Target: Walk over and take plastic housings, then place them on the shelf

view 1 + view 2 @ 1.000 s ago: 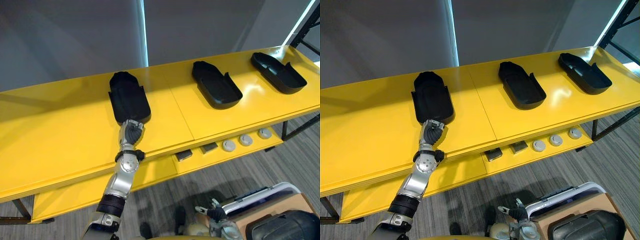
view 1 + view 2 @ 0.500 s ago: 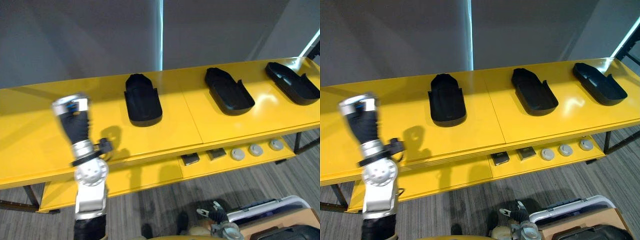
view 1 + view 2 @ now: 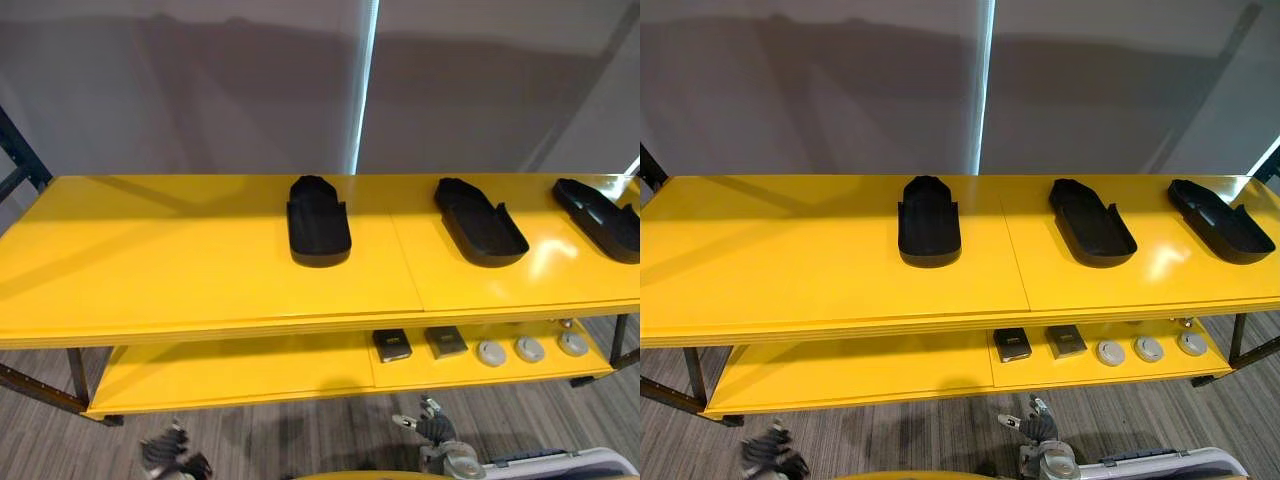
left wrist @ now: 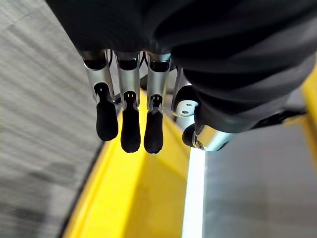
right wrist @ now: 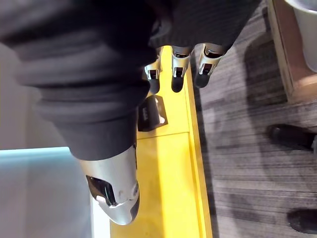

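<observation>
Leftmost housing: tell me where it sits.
The leftmost housing lies on the top shelf near its middle in both eye views, just left of the seam, with the middle housing to its right.

1. The left hand [image 3: 172, 457] hangs low, at the lower left of the eye views.
2. Its fingers [image 4: 131, 130] are straight and side by side, and they hold nothing; the thumb [image 4: 184, 105] stands apart from them.
3. The right hand [image 3: 428, 430] is low too, at the lower middle.
4. Its fingers [image 5: 176, 79] are relaxed, with nothing in them.
</observation>
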### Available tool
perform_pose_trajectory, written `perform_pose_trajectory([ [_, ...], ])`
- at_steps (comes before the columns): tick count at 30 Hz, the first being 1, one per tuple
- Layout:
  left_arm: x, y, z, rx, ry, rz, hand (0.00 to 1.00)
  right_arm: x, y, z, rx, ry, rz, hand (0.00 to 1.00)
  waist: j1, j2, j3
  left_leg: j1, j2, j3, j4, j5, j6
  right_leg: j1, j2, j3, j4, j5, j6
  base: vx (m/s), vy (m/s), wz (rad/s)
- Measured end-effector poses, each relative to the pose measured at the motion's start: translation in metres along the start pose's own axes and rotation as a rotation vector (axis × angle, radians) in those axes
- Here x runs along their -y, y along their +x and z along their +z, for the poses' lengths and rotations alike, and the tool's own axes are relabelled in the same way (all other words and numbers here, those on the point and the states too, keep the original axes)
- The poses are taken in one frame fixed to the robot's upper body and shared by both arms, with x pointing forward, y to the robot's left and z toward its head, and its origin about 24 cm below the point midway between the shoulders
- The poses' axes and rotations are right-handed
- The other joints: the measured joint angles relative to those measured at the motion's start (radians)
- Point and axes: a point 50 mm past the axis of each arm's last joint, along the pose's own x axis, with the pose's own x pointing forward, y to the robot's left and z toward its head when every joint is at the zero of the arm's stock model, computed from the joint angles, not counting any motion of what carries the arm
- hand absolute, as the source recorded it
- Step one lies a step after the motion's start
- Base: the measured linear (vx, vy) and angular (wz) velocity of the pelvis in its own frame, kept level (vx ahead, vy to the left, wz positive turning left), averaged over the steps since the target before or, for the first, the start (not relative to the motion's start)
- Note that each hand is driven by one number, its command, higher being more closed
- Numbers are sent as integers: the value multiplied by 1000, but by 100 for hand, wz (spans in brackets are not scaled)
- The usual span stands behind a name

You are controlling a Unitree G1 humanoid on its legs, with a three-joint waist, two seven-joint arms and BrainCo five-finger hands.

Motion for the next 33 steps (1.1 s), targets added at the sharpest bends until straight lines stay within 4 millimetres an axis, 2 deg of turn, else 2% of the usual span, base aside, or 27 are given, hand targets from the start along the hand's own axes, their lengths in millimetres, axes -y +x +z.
perform_pose_trajectory([
  [3,6,-1,-5,-14,54,-27,0,3,0,0,0,-6,-29,0,-3,9,4,2,0,6,0,-2,-2,-2,1,7,0,-1,-1,15,10,-9],
  [12,24,4,3,14,163,-100,0,9,4,6,6,-28,-64,0,-4,33,19,9,0,38,1,-12,-4,-13,5,49,0,1,-3,24,10,-14],
  [18,29,4,6,36,212,-124,0,12,5,8,11,-28,-72,0,-24,37,22,20,3,56,9,-28,-5,-9,8,65,0,0,-3,33,5,-9],
  [23,38,5,14,66,227,-150,0,18,6,12,22,-22,-100,0,-23,46,41,-34,9,36,174,-115,4,-15,0,88,13,-5,5,26,22,-11],
  [26,43,7,23,94,218,-157,0,20,10,22,49,-30,-112,0,-20,46,54,-72,-4,-75,218,-122,3,-49,-9,114,34,-4,5,11,-1,-25],
  [27,45,7,25,102,216,-161,0,21,12,28,63,-32,-114,0,-23,53,65,-74,-7,-107,219,-134,6,-65,-8,125,48,-4,5,-15,14,-29],
  [30,49,8,31,119,211,-168,0,21,14,35,84,-30,-118,0,-24,54,74,-74,-14,-97,218,-142,18,-92,-12,160,71,1,12,-51,57,-39],
  [33,50,9,38,138,199,-165,0,16,16,47,122,-37,-106,0,-21,40,93,-94,-23,-15,241,-159,37,-163,-11,260,99,26,29,-113,83,-96],
])
